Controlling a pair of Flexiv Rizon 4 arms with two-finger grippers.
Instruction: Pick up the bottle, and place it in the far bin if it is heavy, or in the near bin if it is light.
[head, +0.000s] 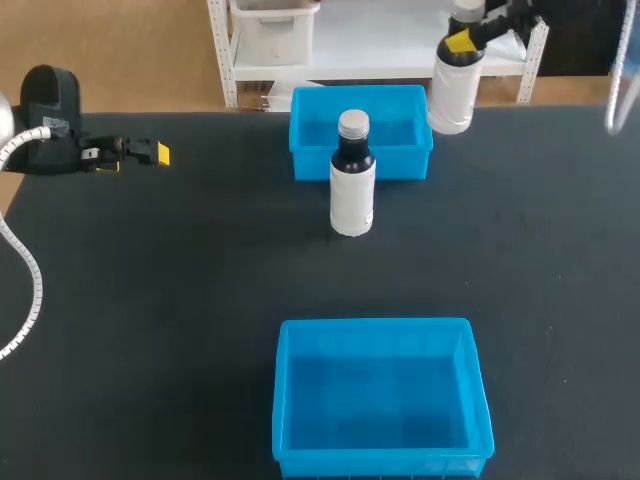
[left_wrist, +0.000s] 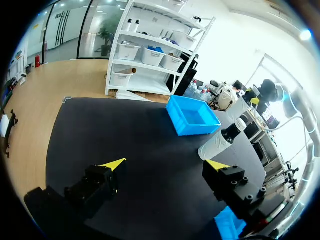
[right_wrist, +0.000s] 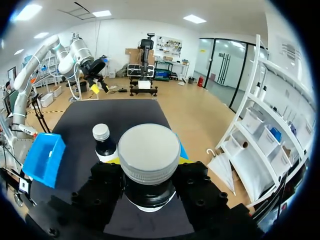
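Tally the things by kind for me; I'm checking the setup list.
Bright blue rectangular plastic bins: 2, far and near.
Dark bottles with white labels and grey caps: 2, one standing between the bins, one held in the right gripper.
Total: 4.

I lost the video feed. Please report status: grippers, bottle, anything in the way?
Status: right gripper shut on bottle, held up beside far bin; left gripper open, empty; a second bottle stands before far bin.

The left hand (left_wrist: 165, 165) and right hand (right_wrist: 150, 192) were matte black, blocky, dotted with screw holes and yellow-tipped; a white ribbed cable (head: 28, 262) looped beside the left one.
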